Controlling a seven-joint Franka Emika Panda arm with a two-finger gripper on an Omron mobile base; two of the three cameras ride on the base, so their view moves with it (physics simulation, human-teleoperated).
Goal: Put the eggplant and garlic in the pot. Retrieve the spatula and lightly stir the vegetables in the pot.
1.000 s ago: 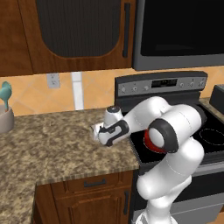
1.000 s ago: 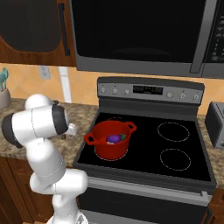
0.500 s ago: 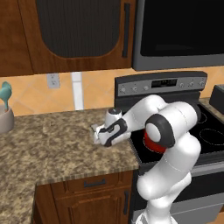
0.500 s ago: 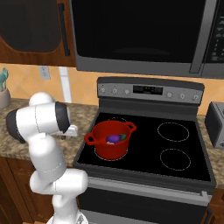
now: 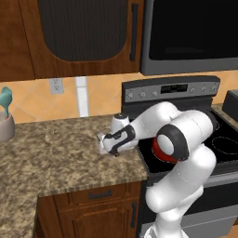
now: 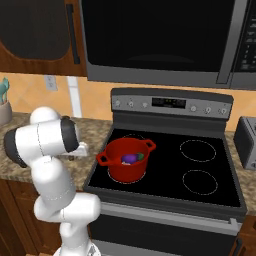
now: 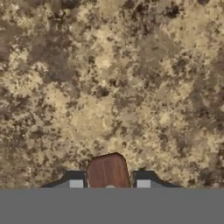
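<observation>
Granite counter [image 5: 56,153]; gripper [image 7: 109,183] clamps spatula [image 7: 108,171] handle

A bright red pot [image 6: 128,160] with two loop handles stands upright on the stove's [image 6: 210,187] front-left burner. Inside lie a glossy purple eggplant [image 6: 129,158] and a garlic bulb, hard to distinguish. The spatula's brown wooden handle [image 7: 108,172] is clamped between the fingertips over the granite left of the stove.
</observation>
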